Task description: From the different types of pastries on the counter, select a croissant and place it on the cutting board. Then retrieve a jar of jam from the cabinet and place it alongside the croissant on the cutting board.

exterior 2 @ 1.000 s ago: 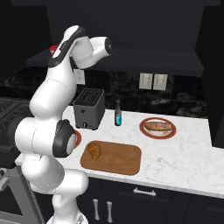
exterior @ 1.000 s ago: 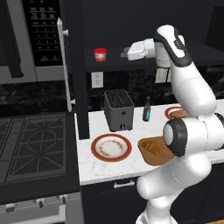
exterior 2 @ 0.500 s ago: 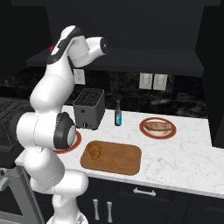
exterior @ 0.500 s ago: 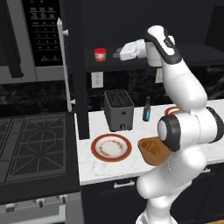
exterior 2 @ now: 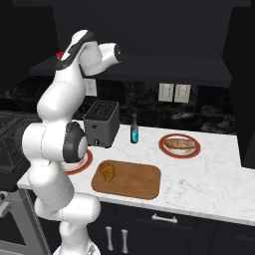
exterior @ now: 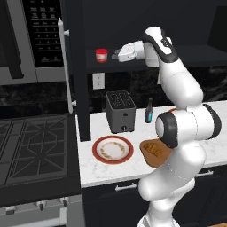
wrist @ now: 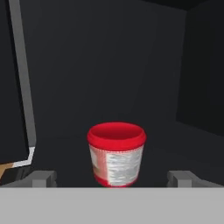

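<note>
Red-lidded jar of jam point(wrist: 116, 154) upright on cabinet point(exterior: 186, 53) shelf | gripper point(exterior: 116, 56) jaws wide apart, near jar, holding nothing | croissant point(exterior 2: 107, 171) on cutting board point(exterior 2: 134, 182)

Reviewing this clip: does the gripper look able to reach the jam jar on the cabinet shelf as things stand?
Probably yes. The gripper is open and level with the jar of jam, pointing straight at it. In the hand view the jar stands centred between the fingertips, with nothing between them and it.
</note>
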You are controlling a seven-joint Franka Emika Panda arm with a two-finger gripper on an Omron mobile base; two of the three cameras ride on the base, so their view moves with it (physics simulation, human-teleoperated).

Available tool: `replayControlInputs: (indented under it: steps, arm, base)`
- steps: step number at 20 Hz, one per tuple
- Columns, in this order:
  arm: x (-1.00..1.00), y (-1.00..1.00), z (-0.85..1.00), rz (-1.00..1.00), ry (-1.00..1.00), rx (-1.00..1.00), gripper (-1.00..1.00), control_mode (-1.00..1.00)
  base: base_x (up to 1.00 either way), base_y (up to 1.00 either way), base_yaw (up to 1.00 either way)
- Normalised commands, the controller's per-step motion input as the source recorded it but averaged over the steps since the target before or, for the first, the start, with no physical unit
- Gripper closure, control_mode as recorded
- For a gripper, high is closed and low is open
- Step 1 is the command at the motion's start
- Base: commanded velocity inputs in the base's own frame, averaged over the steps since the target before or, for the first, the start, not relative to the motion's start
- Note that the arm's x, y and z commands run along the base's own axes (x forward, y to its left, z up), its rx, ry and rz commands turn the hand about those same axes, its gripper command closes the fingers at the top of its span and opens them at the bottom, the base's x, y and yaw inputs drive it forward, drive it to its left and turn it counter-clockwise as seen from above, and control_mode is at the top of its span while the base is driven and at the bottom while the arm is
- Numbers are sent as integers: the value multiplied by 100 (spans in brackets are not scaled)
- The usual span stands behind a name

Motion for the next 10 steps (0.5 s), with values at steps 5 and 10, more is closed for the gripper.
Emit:
replayControlInputs:
  steps: [5,10]
  arm:
    - [0,22,0,0,0,0,-100,-100]
    - [10,14,-1,0,0,0,-100,-100]
  base:
    - [0,0,0]
    - [0,0,0]
